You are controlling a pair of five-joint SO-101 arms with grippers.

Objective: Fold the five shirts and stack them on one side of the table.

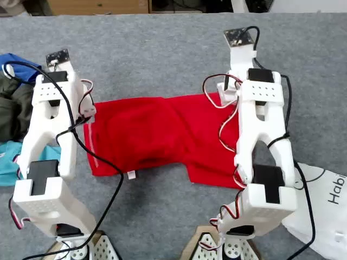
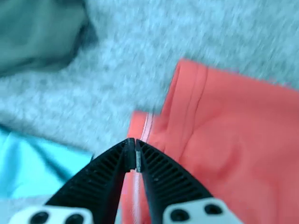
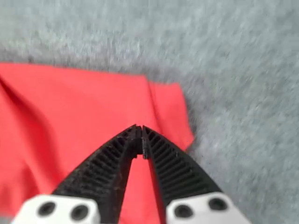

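Observation:
A red shirt [image 1: 152, 135] lies spread and partly folded across the middle of the grey table [image 1: 162, 49]. My left gripper [image 2: 131, 150] is shut, its tips just over the hem at the red shirt's [image 2: 224, 140] left edge, with no cloth seen between them. My right gripper [image 3: 140, 140] is shut too, hovering over the red shirt [image 3: 70, 102] near its far right corner. The left arm [image 1: 51, 119] stands at the shirt's left end. The right arm [image 1: 263, 124] covers its right end.
At the table's left edge there is a pile of a blue shirt [image 1: 13, 60], a dark green shirt [image 1: 11, 108] and a teal shirt [image 1: 8, 160]. A white shirt [image 1: 320, 206] lies at the front right. Bare grey table runs along the far side.

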